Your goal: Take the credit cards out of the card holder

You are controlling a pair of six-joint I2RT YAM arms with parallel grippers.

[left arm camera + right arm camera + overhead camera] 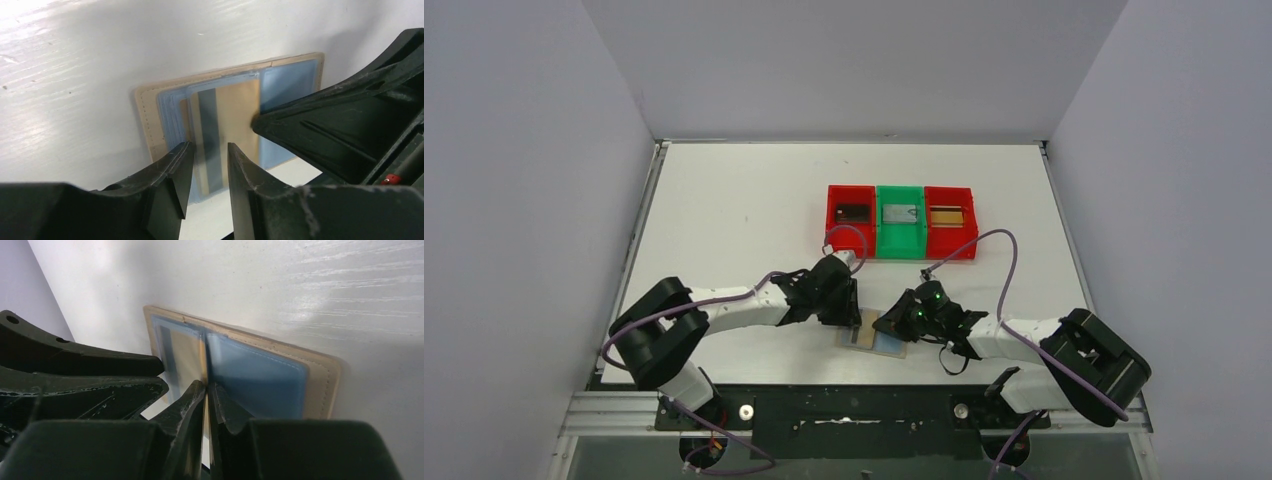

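The tan bifold card holder (pixel 890 344) lies open on the white surface (pixel 724 220). The left gripper (pixel 207 150), narrowly open, straddles the gold plastic card (pixel 235 107) in its panel. The right gripper (pixel 206 386) is almost closed at the fold; I cannot tell if it pinches anything.

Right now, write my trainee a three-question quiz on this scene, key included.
1. True or false: the card holder lies open on the table.
2. Pick one: left to right in the top view, the trays run A) red, green, red; B) green, red, green; C) red, red, green.
3. Fill in: the gold card in the holder bears a dark ____.
Key: 1 true; 2 A; 3 stripe.
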